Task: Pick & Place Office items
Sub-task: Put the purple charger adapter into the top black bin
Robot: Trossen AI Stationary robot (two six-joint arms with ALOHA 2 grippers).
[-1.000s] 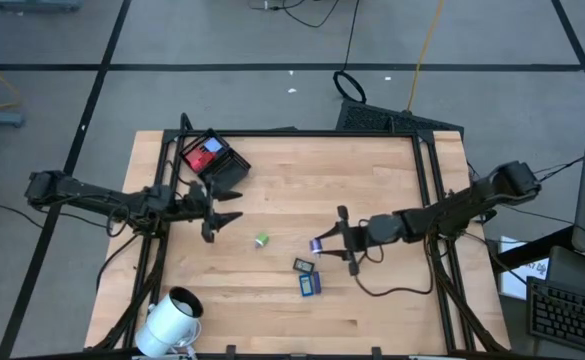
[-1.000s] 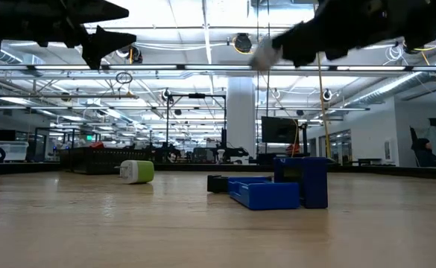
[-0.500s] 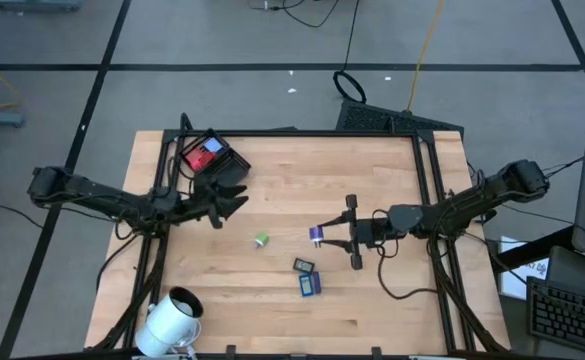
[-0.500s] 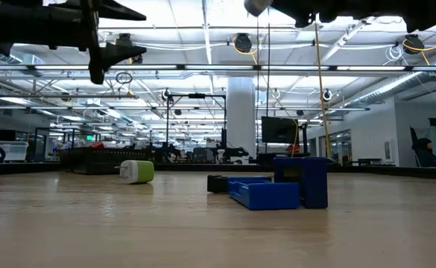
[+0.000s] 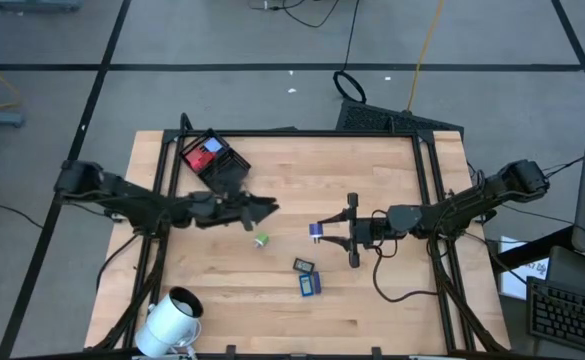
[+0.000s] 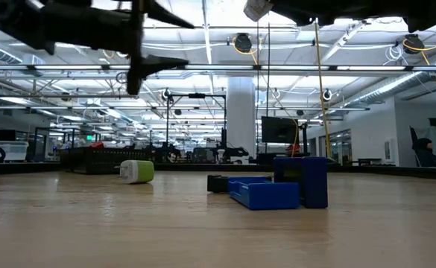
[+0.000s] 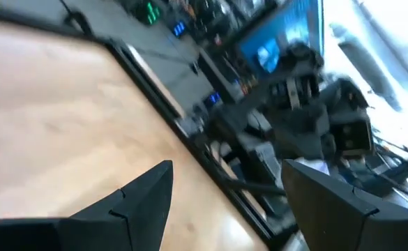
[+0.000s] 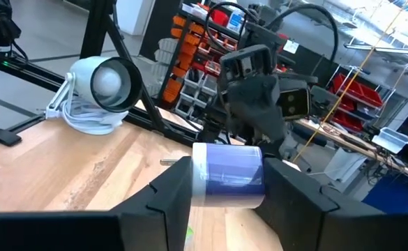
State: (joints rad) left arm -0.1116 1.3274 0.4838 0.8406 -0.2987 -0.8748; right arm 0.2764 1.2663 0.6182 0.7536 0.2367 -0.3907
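Room: open workshop with ceiling strip lights, racks and screens beyond the table in the low view; grey floor with taped lines around it in the high view.
Surface: pale wooden table [image 5: 372,310], framed by black rails.
Tray: black tray [image 5: 212,160] at the upper left of the table, a red and a blue item inside.
Loose items: green-and-white bit [image 5: 261,240] at centre; 2 small blue items [image 5: 307,276] just below centre.
White cylinder: [image 5: 173,318] at the lower left corner.
Right gripper: [image 5: 324,232] raised right of centre, clamped on a blue-and-white item [image 8: 228,175], seen clearly in its wrist view.
Left gripper: [image 5: 268,209] reaching toward centre, fingers apart and empty.
Risk 1: both arms meet near the middle; they could collide.
Risk 2: the held item sits near the fingertips and might slip on the way to the tray.
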